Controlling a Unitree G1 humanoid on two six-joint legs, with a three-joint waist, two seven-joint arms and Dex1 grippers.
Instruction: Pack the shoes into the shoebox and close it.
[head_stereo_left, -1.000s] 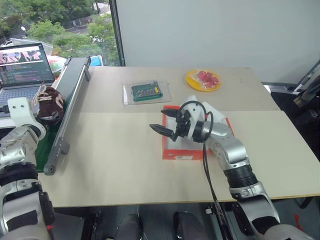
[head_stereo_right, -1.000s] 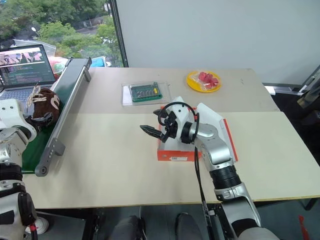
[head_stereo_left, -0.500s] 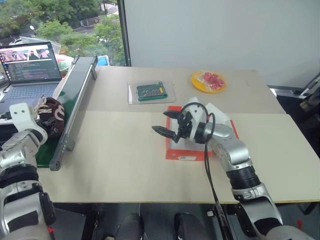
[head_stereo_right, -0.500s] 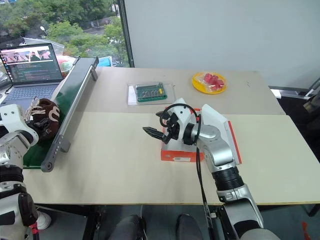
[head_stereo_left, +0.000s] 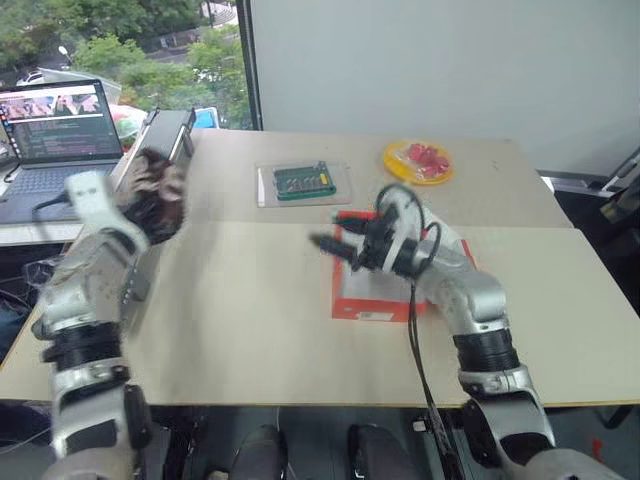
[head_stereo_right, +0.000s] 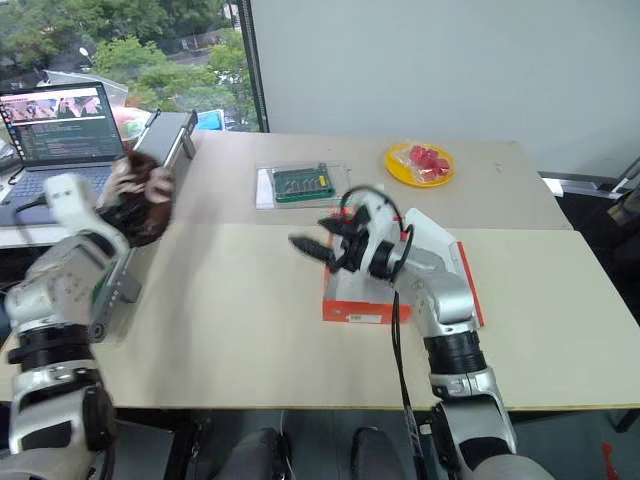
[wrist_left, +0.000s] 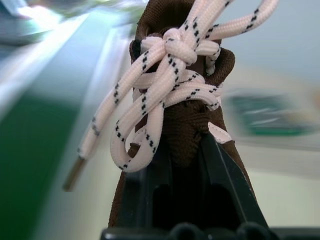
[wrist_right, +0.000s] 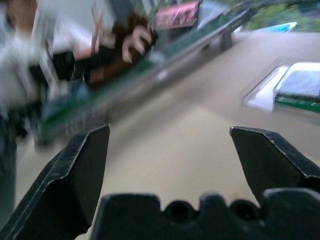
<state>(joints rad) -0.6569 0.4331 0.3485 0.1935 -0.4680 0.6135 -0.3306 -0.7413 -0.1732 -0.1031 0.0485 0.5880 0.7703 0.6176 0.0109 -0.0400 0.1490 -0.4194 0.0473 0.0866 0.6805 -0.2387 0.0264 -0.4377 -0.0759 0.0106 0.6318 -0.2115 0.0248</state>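
I read this as the carry step: my left hand (wrist_left: 182, 165) is clamped tight on a dark brown shoe (head_stereo_left: 155, 200), its two fingers pinching the tongue just under the knotted white laces (wrist_left: 170, 75), and the shoe is off the green conveyor (head_stereo_right: 165, 135) at the left edge of the desk (head_stereo_left: 250, 310). My right hand (head_stereo_left: 345, 232) hangs with its fingers spread wide and nothing between them, just over the left side of the red-orange shoebox (head_stereo_left: 375, 300), which sits mid-desk with its white flap lid (head_stereo_right: 430, 235) thrown back to the right. As I judge it, the next move is to bring the shoe right, across the bare desk, then lower it into the box. That path looks open; the tray with the green case of screwdriver bits and the yellow plate (head_stereo_left: 418, 160) lie farther back. The right hand is open by the box, so I would have it meet the left hand and take hold of the shoe first. The laptop (head_stereo_left: 55, 125) stands close behind the conveyor.
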